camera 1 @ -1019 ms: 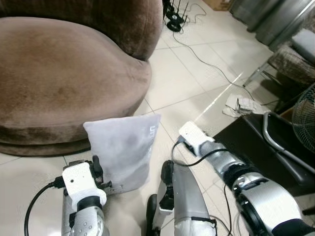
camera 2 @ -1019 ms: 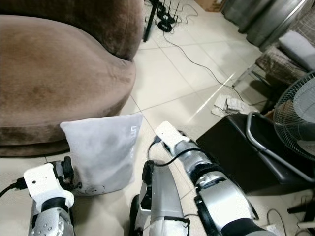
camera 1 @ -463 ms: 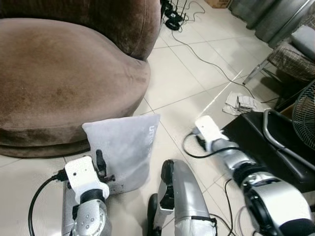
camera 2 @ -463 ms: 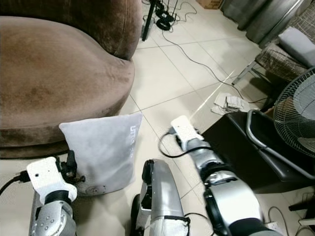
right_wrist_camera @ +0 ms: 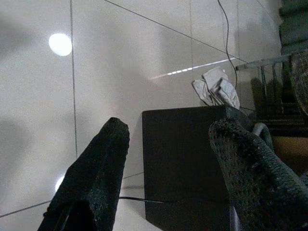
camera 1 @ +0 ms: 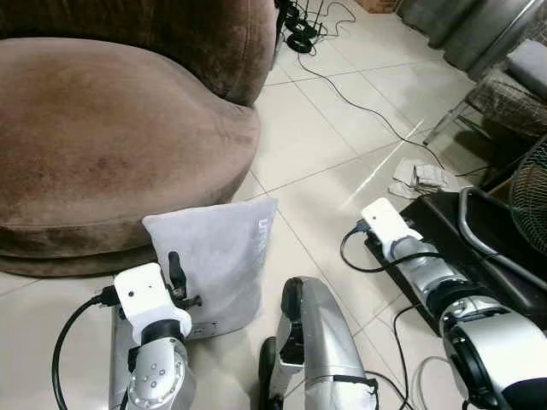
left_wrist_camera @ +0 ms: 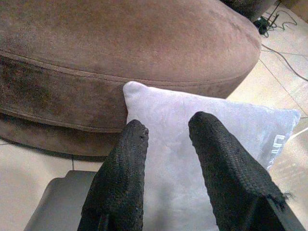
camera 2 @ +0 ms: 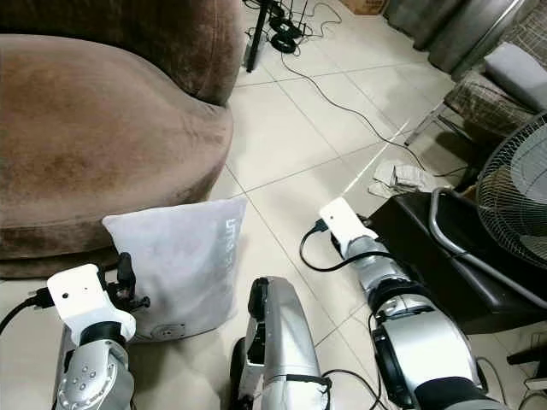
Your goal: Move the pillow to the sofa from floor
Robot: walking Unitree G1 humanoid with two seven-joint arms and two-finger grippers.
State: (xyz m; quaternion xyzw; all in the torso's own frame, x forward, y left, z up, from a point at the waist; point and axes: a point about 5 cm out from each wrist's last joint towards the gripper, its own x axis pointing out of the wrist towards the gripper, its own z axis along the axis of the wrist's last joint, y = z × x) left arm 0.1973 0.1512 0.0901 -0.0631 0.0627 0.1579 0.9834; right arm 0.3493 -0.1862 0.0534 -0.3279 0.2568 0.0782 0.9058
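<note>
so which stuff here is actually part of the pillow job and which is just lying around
Part of the job:
grey pillow, standing on the floor against the sofa
brown sofa
left gripper, jaws open at the pillow

Lying about:
crumpled cloth
black cable
fan
black stand
right gripper, off to the side

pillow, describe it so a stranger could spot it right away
Find the big brown sofa. The pillow stands upright on the tiled floor against its base, by the open left gripper. It is pale grey and square.

I see a crumpled white cloth (camera 1: 416, 178) on the tiled floor (camera 1: 316, 137) beside a black stand (camera 2: 444, 256); a fan (camera 2: 513, 192) stands at the right edge.
</note>
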